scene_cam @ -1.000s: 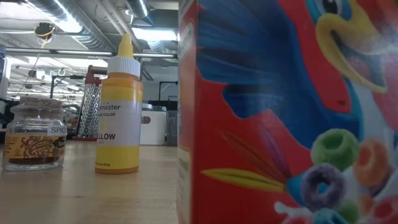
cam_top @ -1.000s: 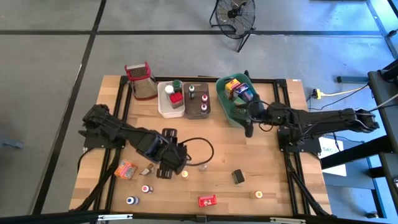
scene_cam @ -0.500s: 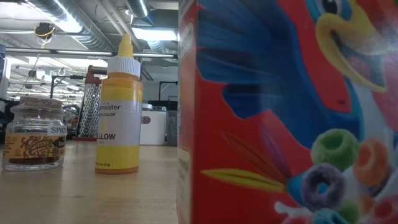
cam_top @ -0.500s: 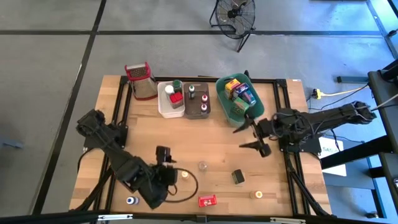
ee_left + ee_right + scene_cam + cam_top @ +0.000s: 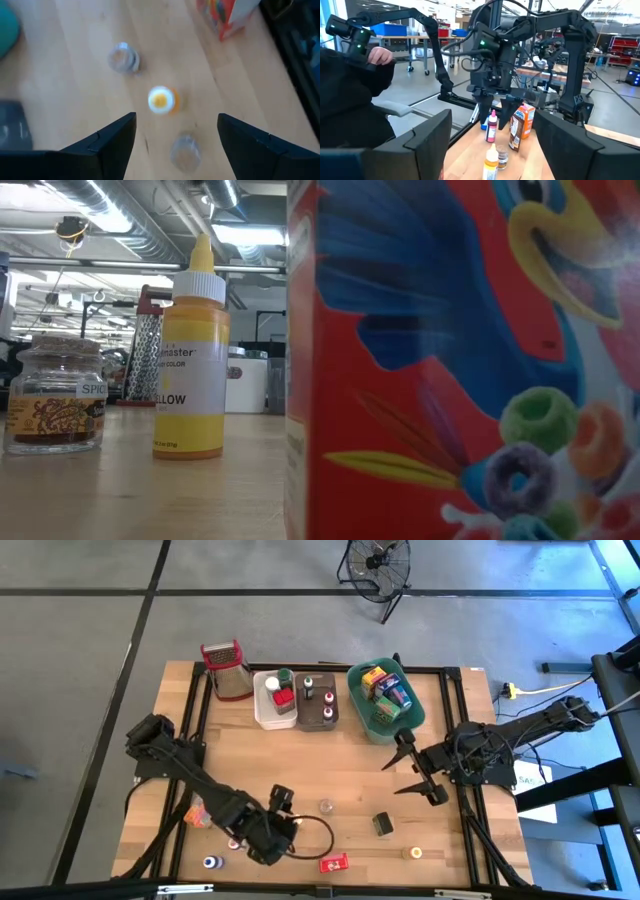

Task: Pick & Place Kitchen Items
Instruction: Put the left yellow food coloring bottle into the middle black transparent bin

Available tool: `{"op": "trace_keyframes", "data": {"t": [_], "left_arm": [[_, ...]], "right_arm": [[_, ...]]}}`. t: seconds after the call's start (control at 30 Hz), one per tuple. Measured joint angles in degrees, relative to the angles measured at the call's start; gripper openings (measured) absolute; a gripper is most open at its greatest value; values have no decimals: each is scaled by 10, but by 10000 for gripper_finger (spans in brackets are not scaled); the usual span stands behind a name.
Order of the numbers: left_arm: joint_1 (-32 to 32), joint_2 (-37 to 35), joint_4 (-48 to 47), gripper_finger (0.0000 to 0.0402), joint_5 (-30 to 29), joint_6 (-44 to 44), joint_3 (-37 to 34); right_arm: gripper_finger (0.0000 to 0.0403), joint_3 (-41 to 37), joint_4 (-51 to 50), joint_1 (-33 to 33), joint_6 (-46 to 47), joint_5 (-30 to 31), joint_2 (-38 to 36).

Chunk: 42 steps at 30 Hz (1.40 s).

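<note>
Left claw [image 5: 283, 821] shifted above yellow-capped bottle [image 5: 161, 100].

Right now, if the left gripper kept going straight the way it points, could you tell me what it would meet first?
Most likely the yellow-capped bottle: in the wrist view it stands upright between the open fingers of the left gripper, ahead of them. A clear jar sits closer but toward one finger; depth is hard to judge.

Our left end effector [image 5: 283, 802] hovers open low over the worktop [image 5: 350, 765]; our right end effector [image 5: 408, 772] gapes sideways above it.
</note>
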Motion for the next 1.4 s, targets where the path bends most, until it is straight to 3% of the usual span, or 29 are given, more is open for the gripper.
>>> {"op": "trace_keyframes", "data": {"t": [0.13, 0.3, 0.47, 1.03, 1.27, 1.4], "left_arm": [[20, 0, 39, 276, 42, 35, 0], [34, 0, 36, 274, 45, 56, 0], [54, 0, 38, 276, 104, 53, 0], [75, 3, 40, 274, 113, 62, 1], [73, 26, 47, 276, 73, 68, 1], [73, 46, 47, 274, 95, 71, 0]], "right_arm": [[285, 0, -2, 0, 0, 1, 0], [284, 0, -10, 0, 3, 2, 0], [284, 0, -12, 0, 3, 2, 0], [284, 0, -11, 0, 4, 38, 0], [284, 0, -14, 0, 9, 36, 2], [284, -1, -13, 0, 10, 36, 6]]}}
